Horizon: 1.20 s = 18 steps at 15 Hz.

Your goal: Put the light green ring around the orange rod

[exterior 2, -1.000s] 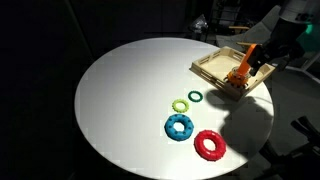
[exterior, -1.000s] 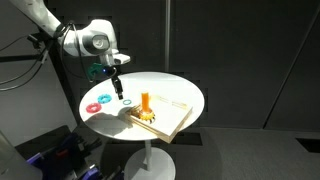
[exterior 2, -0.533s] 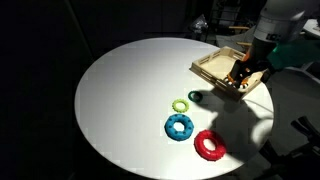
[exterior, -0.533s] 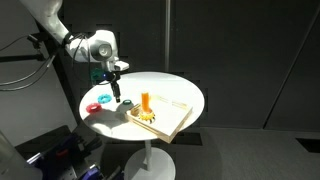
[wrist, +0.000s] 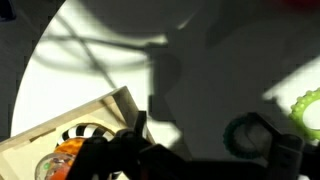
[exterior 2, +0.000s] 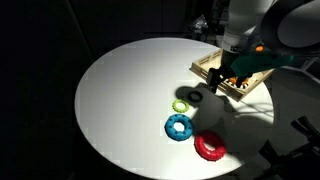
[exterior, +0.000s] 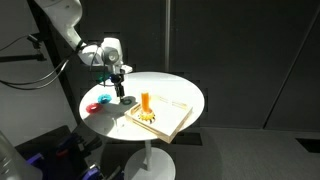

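Wrist view has the gripper [wrist: 213, 142] spread wide and empty above the dark green ring [wrist: 247, 133], flat near the orange rod [wrist: 62, 160]. Descending off-centre, a finger could pin its rim or snag the yellow-green ring [wrist: 305, 110] farther from the rod.

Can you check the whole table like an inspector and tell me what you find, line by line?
Surface: round white table, partly in the arm's shadow.
Job's things: light green ring lies flat on the table, not on the rod; orange rod stands upright on the tan board, no ring seen on it.
Clutter: dark green ring beside the light green one, then blue ring and red ring, all flat on the table.
Gripper: gripper looks open and empty, above the table between the rings and the board.
Cables: dark cable hangs beside the arm, off the table.
Surroundings: dark room, nothing else clear.
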Available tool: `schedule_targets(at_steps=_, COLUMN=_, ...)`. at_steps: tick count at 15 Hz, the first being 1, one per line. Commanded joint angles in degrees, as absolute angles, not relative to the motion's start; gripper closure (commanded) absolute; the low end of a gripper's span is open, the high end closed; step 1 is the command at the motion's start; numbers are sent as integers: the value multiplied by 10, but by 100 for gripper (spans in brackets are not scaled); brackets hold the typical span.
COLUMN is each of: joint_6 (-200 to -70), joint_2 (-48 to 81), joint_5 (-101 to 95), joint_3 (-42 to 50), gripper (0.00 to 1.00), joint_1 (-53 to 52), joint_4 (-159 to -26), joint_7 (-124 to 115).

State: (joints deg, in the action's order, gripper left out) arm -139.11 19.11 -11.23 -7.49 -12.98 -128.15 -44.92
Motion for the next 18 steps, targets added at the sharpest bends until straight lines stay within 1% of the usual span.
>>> schedule_targets(at_steps=1, joint_6=-1367, joint_2=242, joint_5=-114, joint_3=-53, gripper=0, joint_1=-162, joint_4=-1216, joint_7=-456)
schedule_targets(at_steps=8, joint_6=-1356, joint_2=313, joint_5=-114, joint_3=-30, gripper=0, joint_1=-202, joint_4=-1127, joint_7=-450)
schedule_targets(at_steps=18, joint_6=-1356, joint_2=388, joint_5=-102, joint_3=-12, gripper=0, joint_1=-214, joint_4=-1047, joint_7=-448)
